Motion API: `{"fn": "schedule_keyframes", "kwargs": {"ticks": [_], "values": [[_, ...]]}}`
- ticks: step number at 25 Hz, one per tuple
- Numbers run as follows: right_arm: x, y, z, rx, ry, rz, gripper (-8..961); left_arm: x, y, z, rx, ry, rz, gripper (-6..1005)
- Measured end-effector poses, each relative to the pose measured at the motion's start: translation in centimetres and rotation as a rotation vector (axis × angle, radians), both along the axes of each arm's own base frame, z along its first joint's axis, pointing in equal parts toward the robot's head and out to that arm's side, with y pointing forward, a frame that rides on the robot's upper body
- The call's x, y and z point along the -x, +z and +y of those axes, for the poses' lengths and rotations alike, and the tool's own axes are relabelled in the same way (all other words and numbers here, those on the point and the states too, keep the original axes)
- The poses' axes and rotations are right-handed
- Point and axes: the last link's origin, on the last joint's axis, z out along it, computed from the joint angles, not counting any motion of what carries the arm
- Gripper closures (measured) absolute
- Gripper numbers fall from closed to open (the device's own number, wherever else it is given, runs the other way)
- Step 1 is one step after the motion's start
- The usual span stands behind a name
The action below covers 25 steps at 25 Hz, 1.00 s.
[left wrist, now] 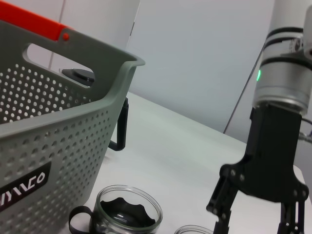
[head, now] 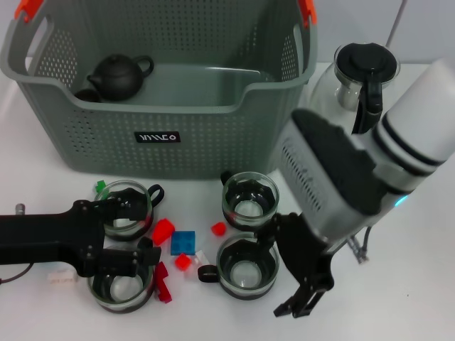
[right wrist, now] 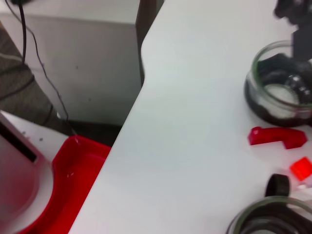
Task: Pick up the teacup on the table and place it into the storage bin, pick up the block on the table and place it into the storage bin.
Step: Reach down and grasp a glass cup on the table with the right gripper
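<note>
Although the grey storage bin (head: 163,135) holds a dark clay teapot (head: 117,76), all four glass teacups (head: 249,197) and the blue block (head: 183,242) remain on the table (head: 398,298), with the right gripper (head: 302,288) spread empty beside the nearest cup and the left gripper (head: 124,234) released between two others.

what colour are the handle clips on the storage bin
Orange handle clips on the grey storage bin; clearest in the left wrist view.

A white worktop (head: 419,284) stands before a pale wall (left wrist: 204,58); a red tray (right wrist: 73,190) sits below its edge.
</note>
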Motion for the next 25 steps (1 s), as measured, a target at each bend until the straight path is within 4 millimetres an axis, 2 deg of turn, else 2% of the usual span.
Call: {"fn": "schedule_keyframes", "kwargs": {"ticks": [10,23,25], "values": [[-0.5,-2.4,-1.0,-0.010,0.076,-0.040,72,0.1,0.0,0.1,-0.014,0.006,-0.006,93],[-1.2,-3.4,-1.4,-0.027,0.080,-0.058,73,0.2,-0.1,0.0,-0.017,0.012,-0.006,94],[-1.3,-3.4,-1.5,-0.024,0.083,-0.064,104,0.2,-0.1,0.0,-0.017,0.012,-0.006,94]]}}
